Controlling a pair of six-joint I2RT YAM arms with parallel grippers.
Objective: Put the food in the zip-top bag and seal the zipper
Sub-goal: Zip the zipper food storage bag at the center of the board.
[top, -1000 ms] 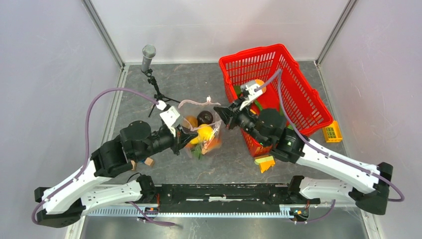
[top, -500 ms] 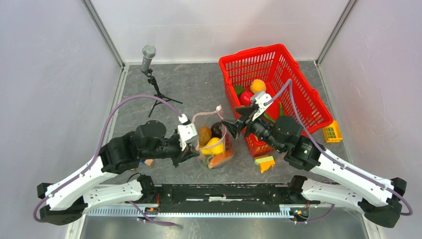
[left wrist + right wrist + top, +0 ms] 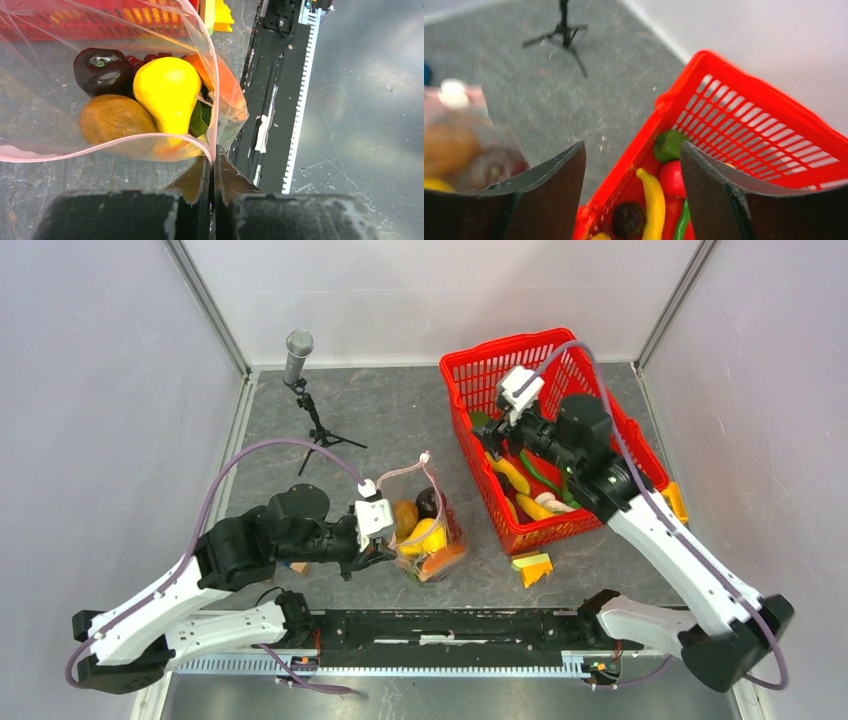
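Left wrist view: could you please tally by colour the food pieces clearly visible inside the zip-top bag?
Dark purple piece: 1
Yellow piece: 1
Brown piece: 1
Orange piece: 1
Total in the zip-top bag: 4; a green bit and dark-red beads are too hidden to count.

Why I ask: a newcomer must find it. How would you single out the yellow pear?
Find the red basket at the far right; left of its near corner stands the clear zip-top bag, pinched at its rim by the left claw. Inside, the yellow pear lies beside a brown piece and a dark piece; it alone is bright yellow.
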